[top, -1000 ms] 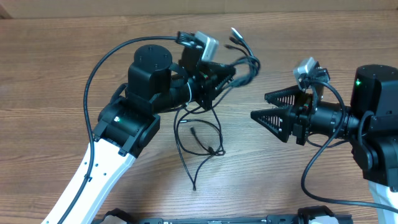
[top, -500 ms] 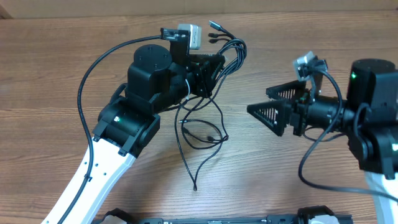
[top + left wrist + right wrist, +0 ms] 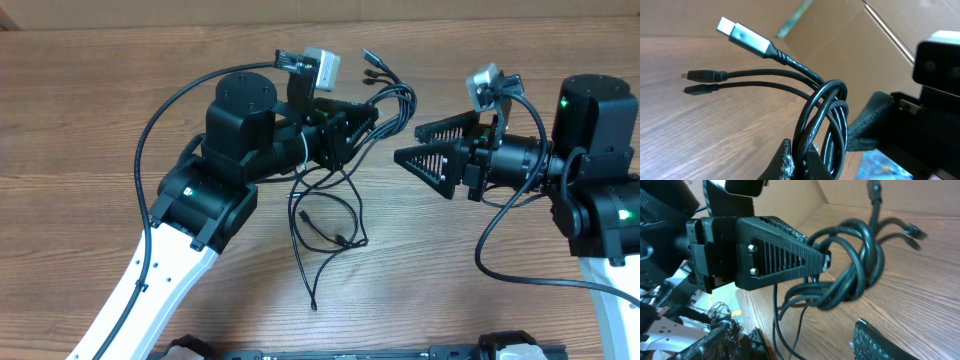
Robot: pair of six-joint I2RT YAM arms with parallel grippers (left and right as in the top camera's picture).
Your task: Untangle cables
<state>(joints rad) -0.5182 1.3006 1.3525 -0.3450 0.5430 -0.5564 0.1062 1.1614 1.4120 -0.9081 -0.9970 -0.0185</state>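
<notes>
1. left end effector (image 3: 368,122): clamped shut on the cables (image 3: 392,104), holding the bundle up off the desk (image 3: 80,130), toward the far side, about mid-width.
2. Grip point is a looped section. The left wrist view shows black loops (image 3: 825,110) rising from between the fingers (image 3: 786,159).
3. Three plug ends fan out past the loop, all in the air: one silver flat plug (image 3: 742,35) and two small dark plugs (image 3: 702,76) below it. From overhead they point toward the far edge of the desk.
4. The remaining strands hang from the grip down to the desk and lie in slack curves (image 3: 330,215) just below the left end effector. One tail (image 3: 312,300) runs toward the near edge.
5. right end effector (image 3: 407,144): jaws wide, nothing between them. It points at the bundle from the right, close but apart, with no contact visible.
6. Right wrist view: the knotted clump (image 3: 855,265) sits right at the tip of the left arm's ribbed finger (image 3: 785,250). The cords wrap over each other there, and I can't tell how many strands. The right arm's own fingers are at the bottom edge, one on each side, below the clump and not touching it.
</notes>
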